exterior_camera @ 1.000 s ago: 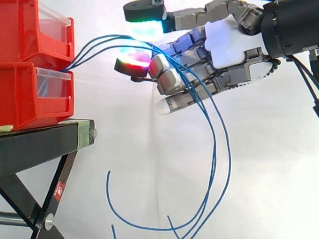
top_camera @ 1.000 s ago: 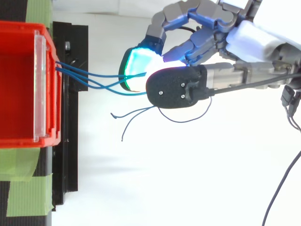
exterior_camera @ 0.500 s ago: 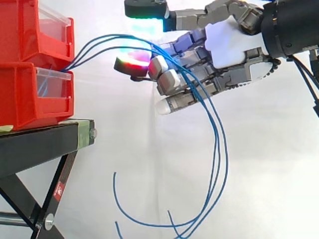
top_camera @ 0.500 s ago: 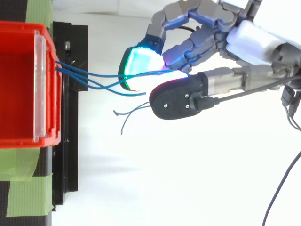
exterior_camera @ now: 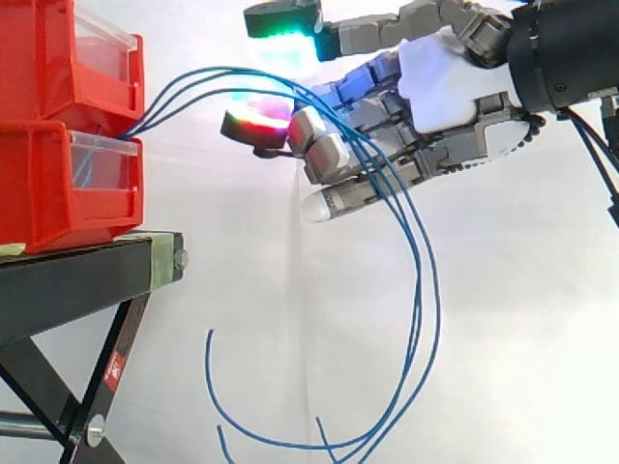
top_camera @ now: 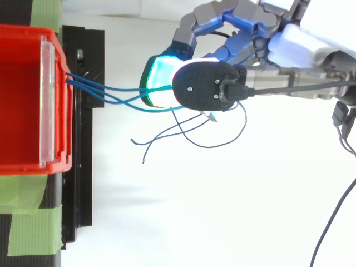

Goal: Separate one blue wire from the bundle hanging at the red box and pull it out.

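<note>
Blue wires [exterior_camera: 147,114] come out between the two stacked red bins [exterior_camera: 58,184] on the black stand [exterior_camera: 77,280]. They arch to the right (fanning apart on the way), pass across the hand [exterior_camera: 445,87], then hang down in a long loop with loose ends. Whether the hand really grips them, I cannot tell.

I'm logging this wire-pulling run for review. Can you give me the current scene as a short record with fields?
bins: red bins, stacked on a black stand
wires: several blue wires leave between the bins, arch across to the hand, then hang in long loops
hand: hand is to the right of the bins, level with the upper one, with the wires crossing it
progress: every visible wire runs back to the bins
backdrop: white curtain
</note>
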You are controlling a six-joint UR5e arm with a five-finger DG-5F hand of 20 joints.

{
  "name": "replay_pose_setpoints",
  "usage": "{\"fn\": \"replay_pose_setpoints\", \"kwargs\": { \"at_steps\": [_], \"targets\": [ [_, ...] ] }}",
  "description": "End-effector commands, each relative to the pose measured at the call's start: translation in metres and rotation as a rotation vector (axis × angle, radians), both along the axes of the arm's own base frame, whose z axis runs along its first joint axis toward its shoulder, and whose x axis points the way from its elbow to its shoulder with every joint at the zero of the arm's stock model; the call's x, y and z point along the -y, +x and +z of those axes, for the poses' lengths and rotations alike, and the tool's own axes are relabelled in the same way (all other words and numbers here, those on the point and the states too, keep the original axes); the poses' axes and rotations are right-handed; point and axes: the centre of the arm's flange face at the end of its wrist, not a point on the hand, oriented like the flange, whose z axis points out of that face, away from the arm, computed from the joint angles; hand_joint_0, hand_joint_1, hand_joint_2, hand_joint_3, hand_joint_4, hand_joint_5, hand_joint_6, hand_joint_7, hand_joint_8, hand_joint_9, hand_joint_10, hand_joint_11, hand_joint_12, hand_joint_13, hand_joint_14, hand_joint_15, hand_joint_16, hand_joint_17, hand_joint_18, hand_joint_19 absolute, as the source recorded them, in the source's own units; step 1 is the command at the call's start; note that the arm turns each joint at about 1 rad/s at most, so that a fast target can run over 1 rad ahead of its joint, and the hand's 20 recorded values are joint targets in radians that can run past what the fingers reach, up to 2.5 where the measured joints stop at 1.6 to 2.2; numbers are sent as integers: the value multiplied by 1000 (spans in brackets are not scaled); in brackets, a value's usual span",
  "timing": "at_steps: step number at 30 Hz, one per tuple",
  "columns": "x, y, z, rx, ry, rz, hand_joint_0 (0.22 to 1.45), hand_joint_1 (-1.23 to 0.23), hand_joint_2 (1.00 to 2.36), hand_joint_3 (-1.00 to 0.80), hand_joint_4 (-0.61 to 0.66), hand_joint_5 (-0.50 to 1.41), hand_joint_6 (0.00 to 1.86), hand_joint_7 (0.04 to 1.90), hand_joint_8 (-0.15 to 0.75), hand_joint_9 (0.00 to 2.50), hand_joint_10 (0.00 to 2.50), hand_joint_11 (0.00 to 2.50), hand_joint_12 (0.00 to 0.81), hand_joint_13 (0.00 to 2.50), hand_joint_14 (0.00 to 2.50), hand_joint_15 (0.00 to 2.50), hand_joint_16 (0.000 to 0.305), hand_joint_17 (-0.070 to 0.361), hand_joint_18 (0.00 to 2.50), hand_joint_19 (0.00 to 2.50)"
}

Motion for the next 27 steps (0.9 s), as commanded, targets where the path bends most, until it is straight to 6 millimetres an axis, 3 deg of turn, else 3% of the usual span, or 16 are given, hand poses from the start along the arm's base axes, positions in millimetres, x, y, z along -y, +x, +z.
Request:
{"fn": "replay_pose_setpoints", "kwargs": {
  "at_steps": [1, 7, 15, 20, 27],
  "targets": [
    [1, -1, -1, 0, 11, -3, 606, -582, 1015, -248, 160, -221, 888, 863, 285, 945, 12, 1462, 366, 987, 7, 1522, 53, 120, 539, 493],
    [1, -1, -1, 1, 14, -3, 584, -736, 1014, -300, 165, -223, 890, 870, 283, 922, 10, 1485, 372, 983, 8, 1528, 54, 121, 545, 483],
    [0, -1, -1, 1, 14, -2, 558, -830, 1004, -431, 172, -226, 889, 871, 289, 896, 10, 1490, 382, 957, 8, 1520, 55, 124, 533, 479],
    [0, -1, -1, 1, 14, -2, 553, -830, 1002, -480, 173, -226, 889, 861, 293, 897, 9, 1498, 382, 956, 9, 1507, 55, 124, 537, 478],
    [0, -1, -1, 1, 14, -2, 549, -646, 1004, -448, 170, -219, 885, 856, 295, 936, 9, 1466, 383, 984, 9, 1520, 55, 123, 548, 479]
  ]
}}
